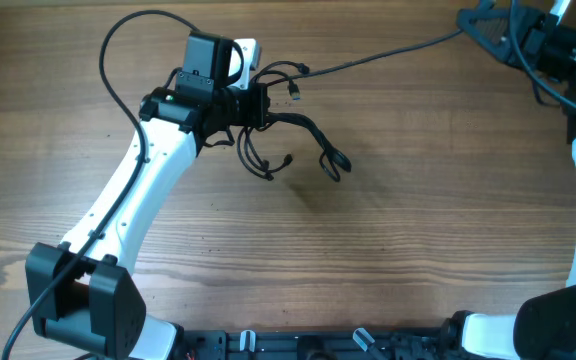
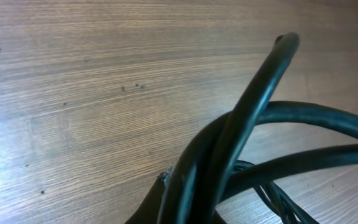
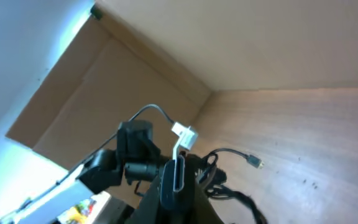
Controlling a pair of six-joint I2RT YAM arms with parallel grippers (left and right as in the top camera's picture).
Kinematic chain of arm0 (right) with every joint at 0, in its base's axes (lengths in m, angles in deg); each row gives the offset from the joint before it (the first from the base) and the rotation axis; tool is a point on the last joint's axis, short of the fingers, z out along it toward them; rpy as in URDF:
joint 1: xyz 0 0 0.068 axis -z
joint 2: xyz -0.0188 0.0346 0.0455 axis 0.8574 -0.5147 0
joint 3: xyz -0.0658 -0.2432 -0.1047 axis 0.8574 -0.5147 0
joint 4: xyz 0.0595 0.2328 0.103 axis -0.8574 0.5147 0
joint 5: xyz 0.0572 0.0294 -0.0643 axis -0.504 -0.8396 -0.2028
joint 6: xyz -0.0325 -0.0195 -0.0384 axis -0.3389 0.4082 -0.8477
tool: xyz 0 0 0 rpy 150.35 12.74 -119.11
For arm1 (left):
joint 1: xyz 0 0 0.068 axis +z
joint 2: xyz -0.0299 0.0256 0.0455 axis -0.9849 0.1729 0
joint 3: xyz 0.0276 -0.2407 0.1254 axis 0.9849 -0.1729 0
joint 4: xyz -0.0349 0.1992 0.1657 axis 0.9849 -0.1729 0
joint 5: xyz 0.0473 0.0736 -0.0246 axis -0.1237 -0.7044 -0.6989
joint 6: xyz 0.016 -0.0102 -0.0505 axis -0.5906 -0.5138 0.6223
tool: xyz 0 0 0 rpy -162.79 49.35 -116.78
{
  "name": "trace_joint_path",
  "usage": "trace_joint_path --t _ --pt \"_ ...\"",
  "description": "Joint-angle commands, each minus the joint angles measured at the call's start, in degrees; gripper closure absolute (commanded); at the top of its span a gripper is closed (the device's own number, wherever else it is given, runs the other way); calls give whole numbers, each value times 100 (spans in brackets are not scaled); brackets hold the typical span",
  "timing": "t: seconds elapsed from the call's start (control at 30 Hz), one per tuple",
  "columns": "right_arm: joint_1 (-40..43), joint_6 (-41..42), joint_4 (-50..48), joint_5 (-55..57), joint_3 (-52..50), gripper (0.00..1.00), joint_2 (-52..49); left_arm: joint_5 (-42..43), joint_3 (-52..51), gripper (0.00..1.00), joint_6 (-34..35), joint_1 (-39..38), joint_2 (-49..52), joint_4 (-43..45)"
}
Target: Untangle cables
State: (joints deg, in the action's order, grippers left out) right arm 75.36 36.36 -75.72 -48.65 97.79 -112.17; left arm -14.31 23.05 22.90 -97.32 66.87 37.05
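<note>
— Where are the cables (image 1: pixel 303 123) in all this?

— Bunched right at the left gripper (image 1: pixel 258 105). Its jaws are closed on the clump, and loose loops spill out just beside it over the table (image 1: pixel 418 220). The left wrist view shows thick black strands (image 2: pixel 247 124) crossing one another close to the lens.

— And the other claw?

— The right gripper (image 1: pixel 480 28) is well apart from the left gripper, and its jaws are closed too. One long strand (image 1: pixel 378 58) runs out of the clump in an almost straight line toward it, so it seems to be pinching that strand's far end. The right wrist view doesn't show what the fingers (image 3: pixel 178 177) hold clearly enough for me to be sure.

— So how far along is it?

— I'd say partway at best. One length is drawn out from the left gripper, which is a start. The rest is a knot of loops beside that gripper, with a plug end (image 3: pixel 254 163) poking free near it.

— What's left?

— Most of the job, I'd judge. The two cords are not yet apart, and neither lies alone on the wood.
</note>
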Motion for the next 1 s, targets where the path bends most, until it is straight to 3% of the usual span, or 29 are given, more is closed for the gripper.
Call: trace_joint_path --t 0.0,0.13,0.3,0.33,0.37,0.4,0.43,0.47,0.5,0.97 --pt "-39 -575 1099 1545 22 96 -46 -599 -79 96 649 170 46 -376" --pt "-713 -1036 2138 3611 22 96 -140 -520 -83 96 1001 26 48 -1091" --pt "-1440 -1185 2734 5101 22 96 -146 -522 -83 96 973 -229 48 -1770" --pt "-1519 -1204 2837 5270 22 96 -149 -522 -83 91 966 -271 48 -1801" --pt "-1596 -1268 2940 5399 22 96 -164 -525 -83 76 953 -319 48 -1829" --pt "-1655 -1329 3053 5499 22 96 -175 -525 -83 48 935 -358 48 -1836" --pt "-1679 -1327 3132 5569 22 96 -177 -527 -83 28 933 -378 48 -1834" --pt "-1694 -1327 3195 5646 22 96 -179 -527 -83 10 933 -378 48 -1825" --pt "-1692 -1329 3263 5713 22 96 -179 -527 -83 0 828 -365 48 -1808" --pt "-1692 -1381 3427 6238 24 96 -184 -601 -83 0 627 590 48 -1751"
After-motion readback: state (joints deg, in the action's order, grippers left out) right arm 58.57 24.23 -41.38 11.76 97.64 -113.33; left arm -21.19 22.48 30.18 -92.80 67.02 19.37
